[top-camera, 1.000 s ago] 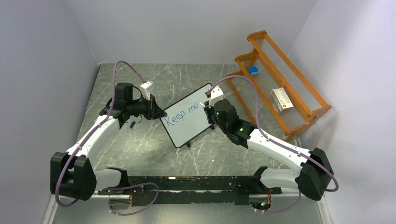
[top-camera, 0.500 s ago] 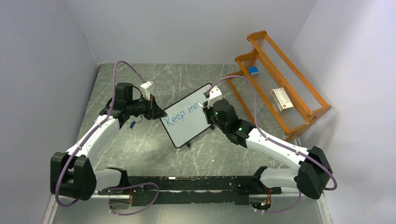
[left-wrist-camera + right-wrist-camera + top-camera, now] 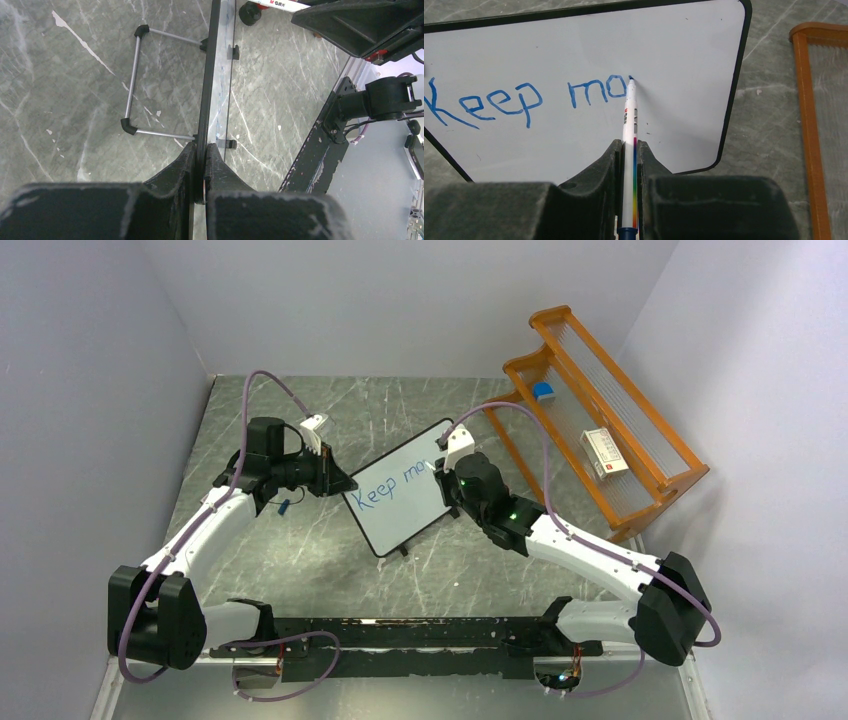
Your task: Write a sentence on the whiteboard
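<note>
A: Seen from above, what has shifted in the last second?
B: Very little. The right tool (image 3: 441, 462) has dipped a touch at most, unlike the left tool (image 3: 343, 484), which hasn't budged. The blue words (image 3: 392, 488) on the board (image 3: 405, 522) run a stroke further.
A: Any containers?
B: One, the orange rack (image 3: 524, 364), well off to the right tool's outer side. A small blue item (image 3: 543, 391) and a white box (image 3: 605, 454) sit in the same tier.
A: And the left wrist view?
B: The left tool is pinched tight on the board's black edge, which runs straight out from between its tips. The board stands on the counter (image 3: 75, 75), with its wire stand (image 3: 131, 85) out to one side.
A: The right wrist?
B: That tool is clamped on a marker (image 3: 629, 117) that points straight ahead of it. The nib touches the board just after "Keep mo".
A: What could go wrong?
B: Three things, I'd say. If the nib presses too hard, the board, held by one edge only, may swing or lean back, and the stroke would skip. The marker could slide back through the tips. The frame also lies not far ahead of the nib, so big letters would crowd it.
</note>
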